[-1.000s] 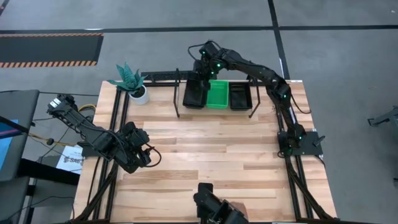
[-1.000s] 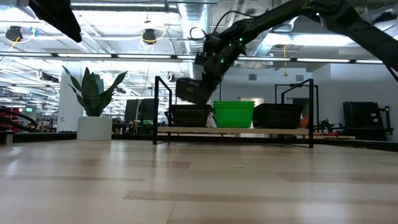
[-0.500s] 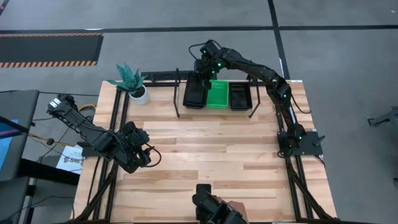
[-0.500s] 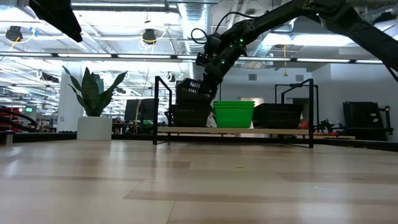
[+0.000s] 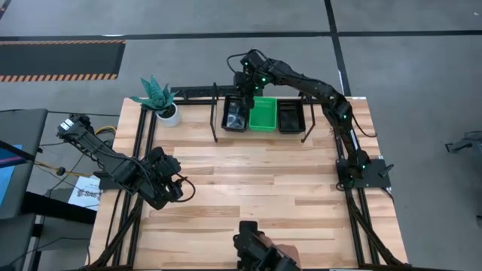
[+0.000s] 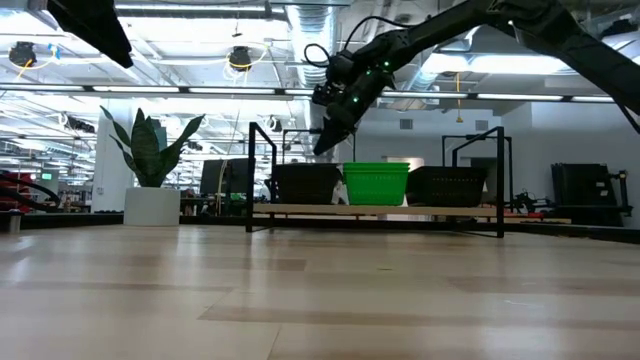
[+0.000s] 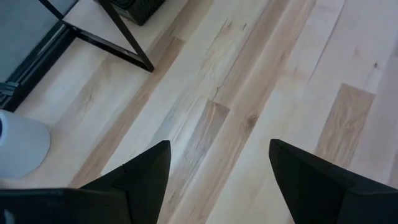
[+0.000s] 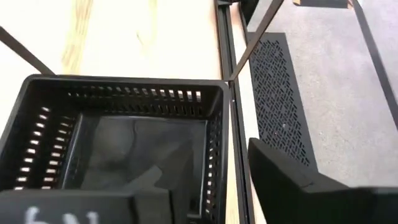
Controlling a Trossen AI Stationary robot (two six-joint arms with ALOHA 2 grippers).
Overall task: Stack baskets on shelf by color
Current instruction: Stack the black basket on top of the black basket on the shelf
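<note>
Step in hand: the right gripper (image 5: 244, 84) hung over the left-hand black stack (image 5: 235, 114) on the shelf (image 5: 214, 113), its fingers spread and nothing between them; judged from this, a black basket had just been set on that stack and the drop-off was finishing
Right wrist view: both dark fingers (image 8: 292, 180) showed, one in front of and one beside the top black basket (image 8: 124, 134), which lay below, square and level, clear of the fingers
Baskets: three piles stood side by side on the shelf at the far edge of the table (image 5: 256, 188) – black on the left, the green stack (image 5: 264, 113) in the middle, the right-hand black stack (image 5: 291, 114) beyond it; each pile held one colour only
Left arm: the left gripper (image 7: 217, 180) waited over bare planks near the table's left side, well apart from the shelf, its fingers apart and holding nothing
Next move: in my judgement, the right arm needed to lift straight up clear of the shelf's upright posts before swinging away; no loose basket showed on the table, so the sorting looked at or near its end
Hidden: how many baskets made up each pile could not be counted, since the high view looked down on nested tops and the low view showed only blurred side walls (image 6: 305, 184)
Hard to make out: whether the top black basket was fully seated in the one beneath
Also present: a potted plant (image 5: 160, 98) stood at the far left corner, beside the shelf and apart from it
</note>
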